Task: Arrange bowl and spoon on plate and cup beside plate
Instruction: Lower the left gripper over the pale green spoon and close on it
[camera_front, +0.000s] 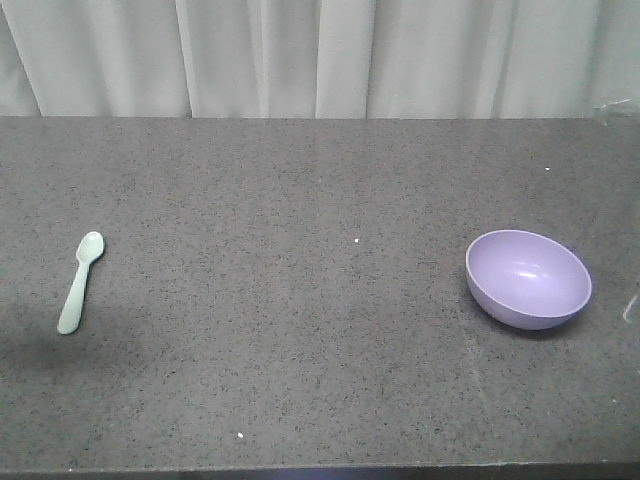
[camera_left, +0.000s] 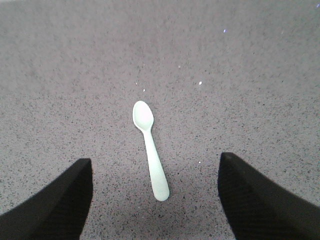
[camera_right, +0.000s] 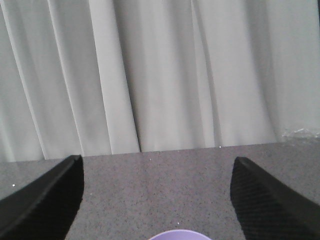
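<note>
Spoon (camera_left: 150, 150) centred ahead of left tool (camera_left: 154, 159)

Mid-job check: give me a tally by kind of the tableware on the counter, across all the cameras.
spoon: 1
bowl: 1
plate: 0 in view
cup: 0 in view
Total: 2 items

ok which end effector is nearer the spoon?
Left. The left end effector hangs open short of the spoon, nothing between its fingers. The right end effector is open by the bowl, across the table.
</note>
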